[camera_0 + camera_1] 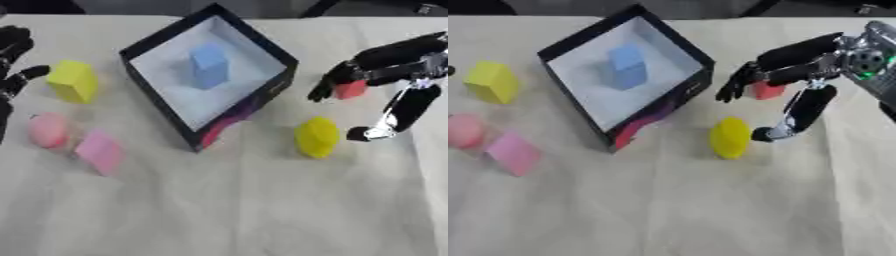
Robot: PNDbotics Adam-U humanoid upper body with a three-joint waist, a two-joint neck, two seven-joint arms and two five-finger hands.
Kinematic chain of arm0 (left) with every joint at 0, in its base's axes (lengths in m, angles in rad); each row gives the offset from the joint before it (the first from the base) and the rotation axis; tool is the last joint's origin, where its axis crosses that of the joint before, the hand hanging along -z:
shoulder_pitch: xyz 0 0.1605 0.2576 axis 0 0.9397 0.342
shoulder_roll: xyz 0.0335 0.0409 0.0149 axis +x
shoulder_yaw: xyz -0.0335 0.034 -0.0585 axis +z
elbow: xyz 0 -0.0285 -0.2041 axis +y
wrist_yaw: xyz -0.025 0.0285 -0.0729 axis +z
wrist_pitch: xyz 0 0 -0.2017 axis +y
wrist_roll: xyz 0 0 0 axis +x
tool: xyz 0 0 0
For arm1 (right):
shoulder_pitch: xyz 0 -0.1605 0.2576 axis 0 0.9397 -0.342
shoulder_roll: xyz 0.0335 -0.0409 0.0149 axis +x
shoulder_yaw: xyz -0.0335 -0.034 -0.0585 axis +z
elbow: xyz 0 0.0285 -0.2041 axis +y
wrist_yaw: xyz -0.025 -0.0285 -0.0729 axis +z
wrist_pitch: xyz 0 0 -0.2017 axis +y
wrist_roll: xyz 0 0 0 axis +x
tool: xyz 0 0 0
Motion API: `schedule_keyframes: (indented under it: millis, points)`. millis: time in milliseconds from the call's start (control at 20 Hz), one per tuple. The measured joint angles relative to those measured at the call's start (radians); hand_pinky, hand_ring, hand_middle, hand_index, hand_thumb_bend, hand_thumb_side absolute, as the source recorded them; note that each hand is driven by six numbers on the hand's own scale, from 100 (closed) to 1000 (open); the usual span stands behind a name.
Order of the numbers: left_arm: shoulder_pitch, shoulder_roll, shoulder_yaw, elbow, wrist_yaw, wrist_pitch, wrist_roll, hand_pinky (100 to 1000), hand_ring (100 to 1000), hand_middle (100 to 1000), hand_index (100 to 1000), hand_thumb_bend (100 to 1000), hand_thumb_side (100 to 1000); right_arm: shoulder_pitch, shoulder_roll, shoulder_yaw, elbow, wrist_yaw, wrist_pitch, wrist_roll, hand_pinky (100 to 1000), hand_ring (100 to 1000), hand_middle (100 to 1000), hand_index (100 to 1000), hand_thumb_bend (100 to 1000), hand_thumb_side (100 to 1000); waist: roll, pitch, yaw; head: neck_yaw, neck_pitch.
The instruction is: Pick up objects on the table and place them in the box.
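Right hand (798,60) open above the table, fingers passing in front of a red block (766,90), thumb hanging down towards a yellow rounded piece (730,137) just beside it on the cloth-covered bench (675,210). Left of that, a dark-walled box (206,75) standing askew, blue block (208,65) already inside. Left of the box, a yellow cube (73,81), a pink rounded piece (47,130) and a pink block (100,151), the pink pair nearly touching. Left hand (12,62) at the left edge near the yellow cube, fingers relaxed, empty. No readable writing.
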Motion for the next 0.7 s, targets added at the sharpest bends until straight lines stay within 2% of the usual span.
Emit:
schedule_keyframes:
  millis: [700]
  points:
    - [-0.005,-0.001,-0.001,0.000,0.002,-0.002,-0.005,801,975,832,817,101,797,0.031,0.075,-0.007,0.088,0.069,0.010,0.010,940,809,808,929,269,458,0.000,0.001,0.006,-0.005,-0.009]
